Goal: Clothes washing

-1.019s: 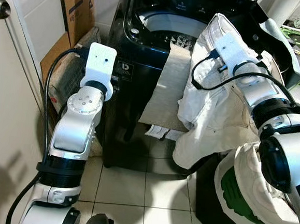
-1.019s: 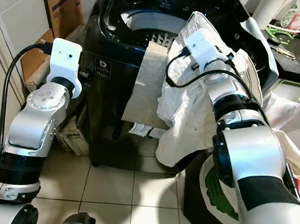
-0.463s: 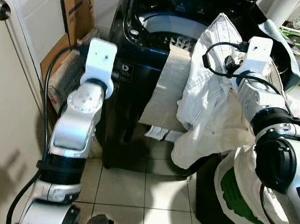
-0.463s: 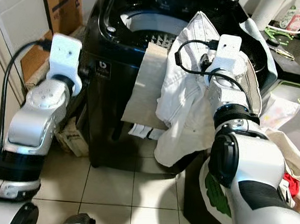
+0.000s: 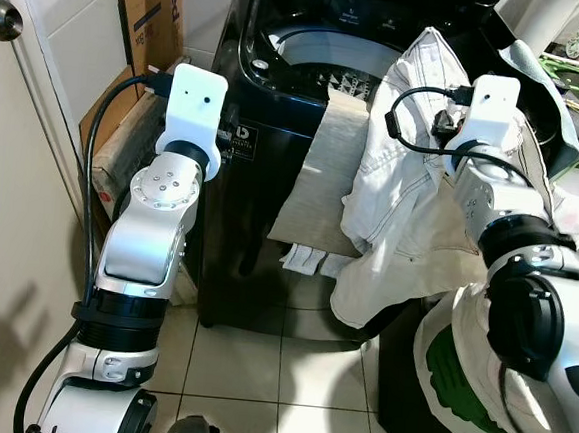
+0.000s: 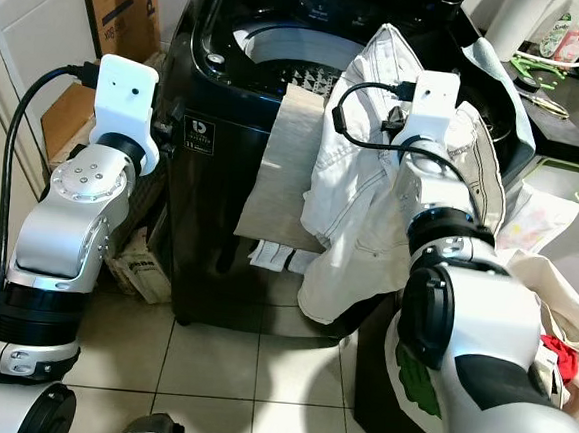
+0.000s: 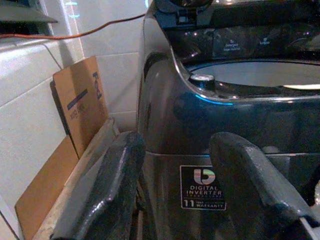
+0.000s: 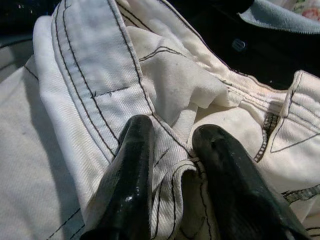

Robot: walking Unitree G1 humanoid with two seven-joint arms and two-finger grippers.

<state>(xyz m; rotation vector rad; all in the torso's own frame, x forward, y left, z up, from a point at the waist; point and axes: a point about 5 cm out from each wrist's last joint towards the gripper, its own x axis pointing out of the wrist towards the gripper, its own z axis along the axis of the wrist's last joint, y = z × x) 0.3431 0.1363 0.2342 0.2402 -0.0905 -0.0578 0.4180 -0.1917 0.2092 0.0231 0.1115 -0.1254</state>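
Nearest us, our right gripper (image 8: 167, 165) has a loose fold of the white jeans (image 5: 402, 185) between its narrowly parted fingers (image 8: 131, 170). The jeans hang over the front rim of the black washing machine (image 5: 264, 154), beside a beige cloth (image 5: 318, 169). Our left gripper (image 7: 175, 190) hovers spread, empty, before the machine's front corner, cardboard (image 7: 75, 100) beyond.

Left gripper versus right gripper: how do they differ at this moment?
The left gripper is open and holds nothing, while the right gripper is partly open at the white trousers, a fold loose between its fingers. The left gripper faces the washing machine front beside the cardboard; the right gripper is over the machine's rim. Both have two black fingers.
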